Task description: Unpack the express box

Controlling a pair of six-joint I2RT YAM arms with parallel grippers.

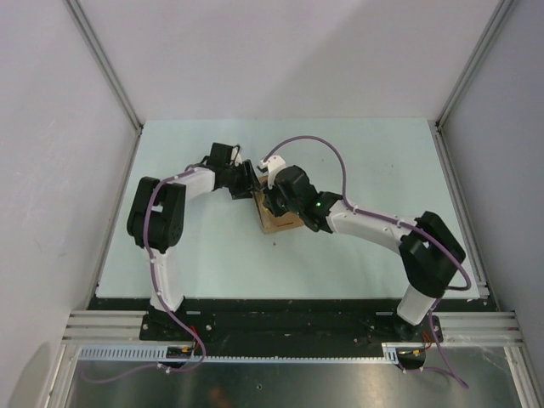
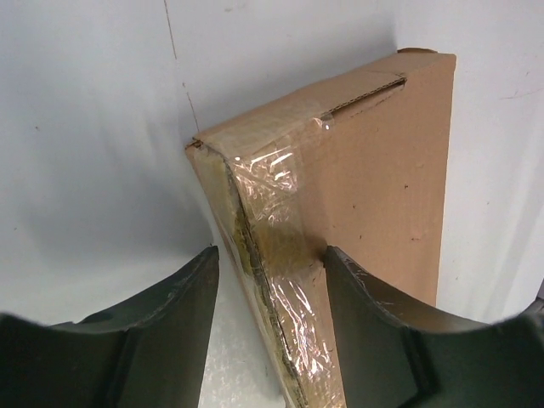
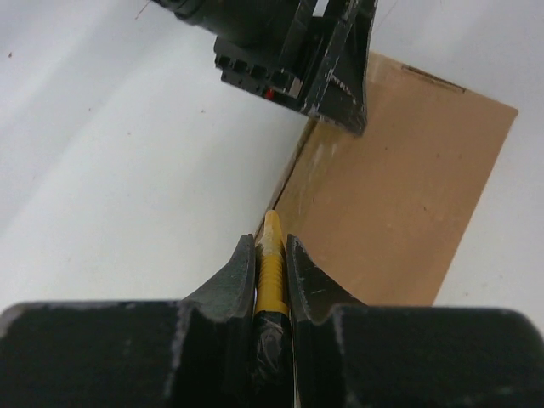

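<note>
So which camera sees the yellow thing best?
The right wrist view: the yellow tool is close up, pinched in the right gripper, tip at the edge of the express box. In the top view the right arm hides it. The left wrist view shows the box but not the tool.

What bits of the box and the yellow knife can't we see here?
Top view: the right arm covers most of the express box.
Right wrist view: the right gripper hides the lower end of the handle of the yellow knife; its blade tip is too small to tell.
Left wrist view: the bottom edge cuts off the box's near end; its inside is hidden.
</note>
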